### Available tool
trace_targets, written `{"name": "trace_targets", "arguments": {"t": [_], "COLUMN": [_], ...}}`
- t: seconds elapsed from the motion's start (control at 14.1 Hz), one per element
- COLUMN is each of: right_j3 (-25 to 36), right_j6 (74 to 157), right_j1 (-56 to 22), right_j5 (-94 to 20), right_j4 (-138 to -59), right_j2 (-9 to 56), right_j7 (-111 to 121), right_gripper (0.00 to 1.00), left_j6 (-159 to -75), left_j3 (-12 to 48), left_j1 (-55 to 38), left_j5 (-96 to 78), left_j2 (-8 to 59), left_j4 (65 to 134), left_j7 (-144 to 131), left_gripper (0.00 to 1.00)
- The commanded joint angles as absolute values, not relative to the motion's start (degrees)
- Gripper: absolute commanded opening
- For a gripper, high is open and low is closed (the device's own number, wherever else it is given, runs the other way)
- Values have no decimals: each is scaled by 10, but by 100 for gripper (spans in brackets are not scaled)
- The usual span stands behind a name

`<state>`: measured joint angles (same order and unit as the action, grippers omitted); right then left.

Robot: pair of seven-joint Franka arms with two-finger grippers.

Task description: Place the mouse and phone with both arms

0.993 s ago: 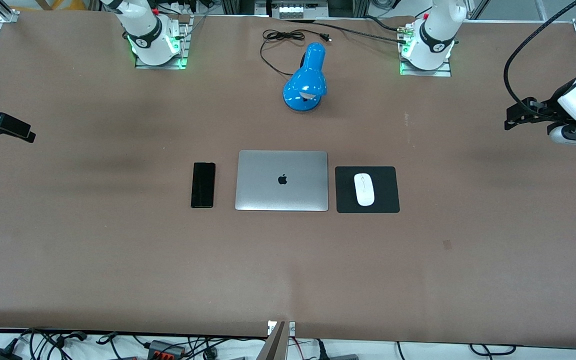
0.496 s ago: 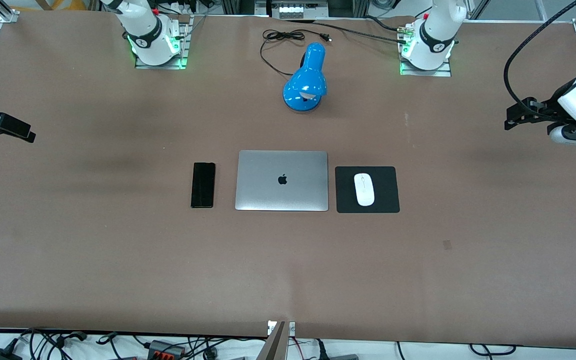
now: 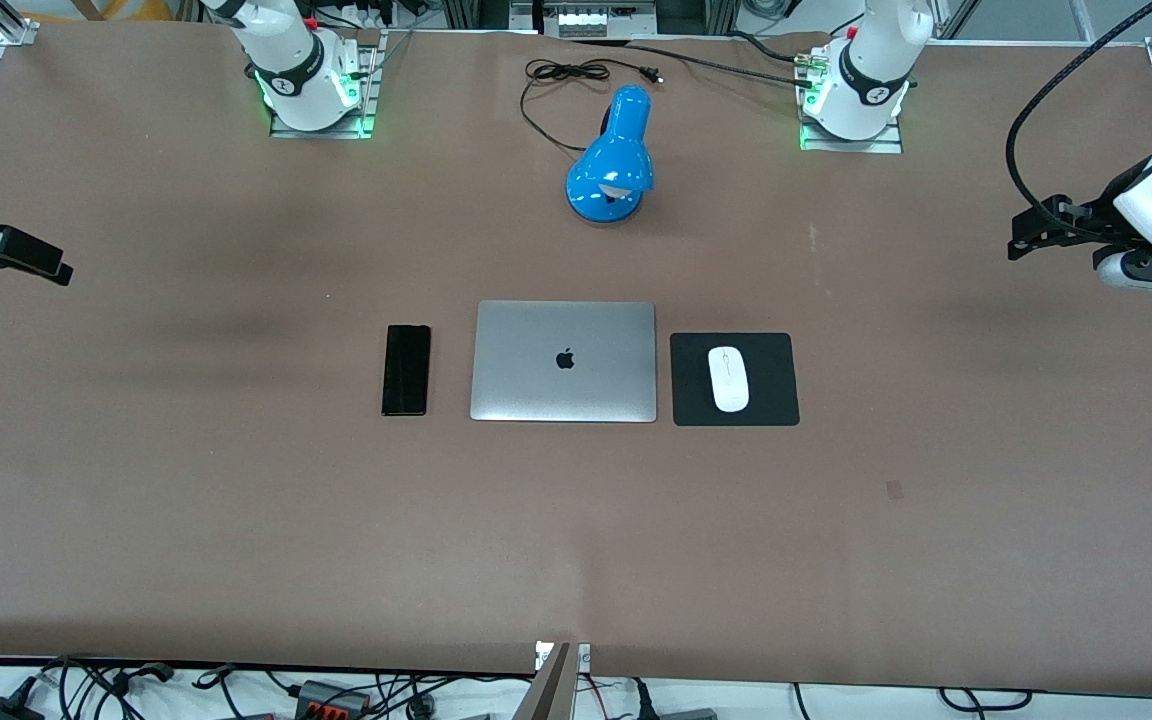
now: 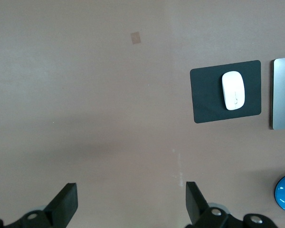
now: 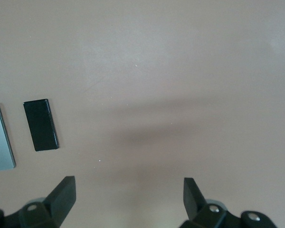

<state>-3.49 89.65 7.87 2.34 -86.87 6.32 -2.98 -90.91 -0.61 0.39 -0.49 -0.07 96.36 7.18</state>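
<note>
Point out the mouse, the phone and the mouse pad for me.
mouse (image 3: 729,379): front view, middle of its white shell.
phone (image 3: 406,369): front view, middle of its black face.
mouse pad (image 3: 774,395): front view, bare black part beside the mouse.

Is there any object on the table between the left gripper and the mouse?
Nothing visible. The left gripper, open, hangs over bare table at the left arm's end. The mouse lies uncovered on the black pad, with only bare table between them.
</note>
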Motion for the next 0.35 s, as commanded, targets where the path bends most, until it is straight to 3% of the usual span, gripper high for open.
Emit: {"name": "trace_targets", "arguments": {"t": [0.0,0.28], "right_j3": [-38,-39], "right_j6": [886,886], "right_j1": [80,80], "right_j5": [22,21], "right_j4": [-861,-861], "right_j2": [62,62], "right_j7": [-27,-28], "right_gripper": [100,100], "left_j6": [-911,-916], "left_j3": [-8,-8], "left_j1": [5,5], "left_j5": [-13,-13], "left_j2": [-10,-7], "left_j4": [974,975], "left_j7": [82,82], "left_gripper": [100,100]}}
